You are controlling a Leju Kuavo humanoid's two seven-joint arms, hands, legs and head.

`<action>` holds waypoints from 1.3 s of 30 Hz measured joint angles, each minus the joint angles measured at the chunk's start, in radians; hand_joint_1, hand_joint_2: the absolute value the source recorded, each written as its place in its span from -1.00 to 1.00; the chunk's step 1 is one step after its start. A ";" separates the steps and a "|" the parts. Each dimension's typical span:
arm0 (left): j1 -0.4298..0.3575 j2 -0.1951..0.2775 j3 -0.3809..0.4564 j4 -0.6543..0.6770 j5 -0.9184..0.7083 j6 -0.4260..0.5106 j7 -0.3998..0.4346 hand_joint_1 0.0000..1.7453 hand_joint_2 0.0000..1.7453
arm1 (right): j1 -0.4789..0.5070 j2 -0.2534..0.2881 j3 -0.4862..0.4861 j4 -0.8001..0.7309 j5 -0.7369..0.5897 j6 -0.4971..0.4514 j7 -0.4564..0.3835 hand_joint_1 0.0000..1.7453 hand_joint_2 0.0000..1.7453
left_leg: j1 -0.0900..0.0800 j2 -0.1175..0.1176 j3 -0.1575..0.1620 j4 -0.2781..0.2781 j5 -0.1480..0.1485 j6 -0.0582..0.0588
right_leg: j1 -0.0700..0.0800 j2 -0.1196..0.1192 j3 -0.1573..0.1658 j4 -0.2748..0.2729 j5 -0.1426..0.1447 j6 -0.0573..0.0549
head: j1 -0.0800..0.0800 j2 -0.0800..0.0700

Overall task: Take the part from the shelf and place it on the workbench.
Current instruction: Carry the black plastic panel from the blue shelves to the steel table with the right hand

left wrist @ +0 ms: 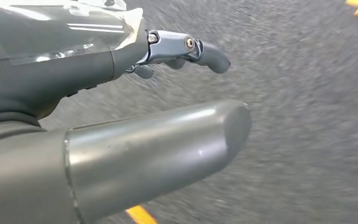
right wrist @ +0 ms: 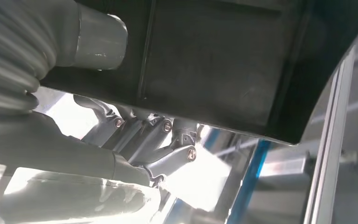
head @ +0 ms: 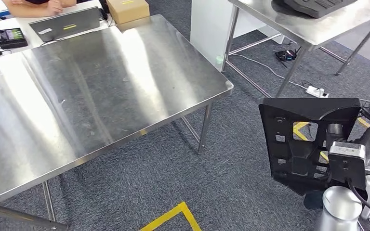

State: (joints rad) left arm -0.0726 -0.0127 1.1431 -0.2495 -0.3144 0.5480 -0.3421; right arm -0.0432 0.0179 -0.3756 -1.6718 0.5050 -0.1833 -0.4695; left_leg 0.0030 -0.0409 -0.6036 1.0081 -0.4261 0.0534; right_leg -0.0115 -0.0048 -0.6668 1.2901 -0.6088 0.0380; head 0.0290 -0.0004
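Right robot hand (right wrist: 135, 140): clamped on the black part (head: 308, 139), thumb on one face, fingers under its edge.
Left robot hand (left wrist: 121, 116): holds nothing; fingers look loosely spread, though the blur makes that uncertain.
Part: aloft, well apart from the steel surface (head: 101, 91), out past its near corner.
Done: part is off the shelf and carried.
Left: bring it over the surface, set it down, let go.

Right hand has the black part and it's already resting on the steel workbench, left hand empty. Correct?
Not quite. The right hand does hold the black part, but the head view shows it still in the air over the carpet, beside the steel workbench, not resting on it. The left hand is empty, as you said.
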 joint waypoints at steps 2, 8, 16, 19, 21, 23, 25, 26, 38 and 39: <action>-0.002 0.017 0.037 -0.004 0.025 -0.042 -0.053 -1.00 -1.00 | 0.023 0.005 -0.013 -0.026 -0.004 0.009 -0.002 1.00 1.00 | 0.002 -0.028 0.001 0.001 0.001 -0.004 | -0.006 0.007 0.033 -0.078 0.045 0.019 | 0.000 0.000; -0.004 0.081 0.104 -0.005 0.073 -0.181 -0.165 -1.00 -1.00 | 0.112 -0.003 -0.068 -0.080 -0.110 0.031 -0.061 1.00 1.00 | 0.005 -0.093 -0.011 0.006 0.003 -0.038 | -0.011 0.037 0.125 -0.273 0.118 0.000 | -0.001 0.000; -0.010 0.118 0.114 -0.045 0.082 -0.391 -0.324 -1.00 -1.00 | 0.201 0.002 -0.132 -0.144 -0.146 0.028 -0.087 1.00 1.00 | 0.010 0.040 -0.139 0.281 -0.120 -0.061 | -0.005 -0.053 0.132 -0.277 0.115 -0.036 | -0.012 0.000; -0.009 0.126 0.074 -0.171 0.104 -0.507 -0.354 -1.00 -1.00 | 0.215 0.019 -0.150 -0.179 -0.127 0.030 -0.087 1.00 1.00 | 0.006 0.088 -0.032 0.098 -0.042 -0.052 | 0.003 -0.087 0.140 -0.276 0.108 -0.034 | -0.011 0.000; -0.012 0.134 0.035 -0.245 0.111 -0.528 -0.358 -1.00 -1.00 | 0.220 0.028 -0.155 -0.199 -0.116 0.031 -0.087 1.00 1.00 | -0.002 0.111 0.006 0.026 -0.028 -0.042 | 0.011 -0.107 0.145 -0.275 0.103 -0.026 | -0.010 0.000; -0.011 0.139 0.008 -0.294 0.115 -0.530 -0.358 -1.00 -1.00 | 0.222 0.035 -0.157 -0.214 -0.112 0.031 -0.087 1.00 1.00 | -0.007 0.091 0.005 0.018 -0.028 -0.032 | 0.015 -0.126 0.150 -0.277 0.098 -0.017 | -0.009 0.000; -0.006 0.138 -0.017 -0.347 0.111 -0.513 -0.359 -1.00 -1.00 | 0.223 0.040 -0.157 -0.225 -0.110 0.031 -0.087 1.00 1.00 | -0.002 0.070 0.009 0.010 -0.021 -0.021 | 0.013 -0.096 0.143 -0.257 0.084 -0.009 | -0.009 0.000; -0.006 0.136 -0.034 -0.378 0.107 -0.495 -0.359 -1.00 -1.00 | 0.224 0.042 -0.159 -0.229 -0.108 0.031 -0.087 1.00 1.00 | 0.001 0.060 0.011 0.006 -0.017 -0.014 | 0.012 -0.065 0.128 -0.221 0.065 -0.008 | -0.008 0.000; -0.015 0.124 -0.242 -0.613 0.156 -0.464 -0.360 -1.00 -1.00 | 0.224 0.043 -0.152 -0.227 -0.089 0.033 -0.086 1.00 1.00 | 0.004 -0.095 -0.008 0.009 0.001 -0.037 | -0.007 0.045 0.129 -0.273 0.114 0.002 | -0.007 0.000; -0.012 0.124 -0.246 -0.619 0.157 -0.461 -0.360 -1.00 -1.00 | 0.223 0.043 -0.150 -0.227 -0.089 0.032 -0.087 1.00 1.00 | 0.005 -0.090 -0.011 0.010 0.001 -0.042 | -0.008 0.035 0.131 -0.274 0.117 -0.005 | -0.007 0.000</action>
State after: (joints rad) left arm -0.0847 0.1114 0.8972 -0.8689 -0.1577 0.0871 -0.7020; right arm 0.1799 0.0606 -0.5259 -1.8991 0.4156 -0.1515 -0.5561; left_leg 0.0085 -0.1309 -0.6151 1.0184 -0.4250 0.0115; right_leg -0.0198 0.0302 -0.5357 1.0160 -0.4920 0.0326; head 0.0216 -0.0004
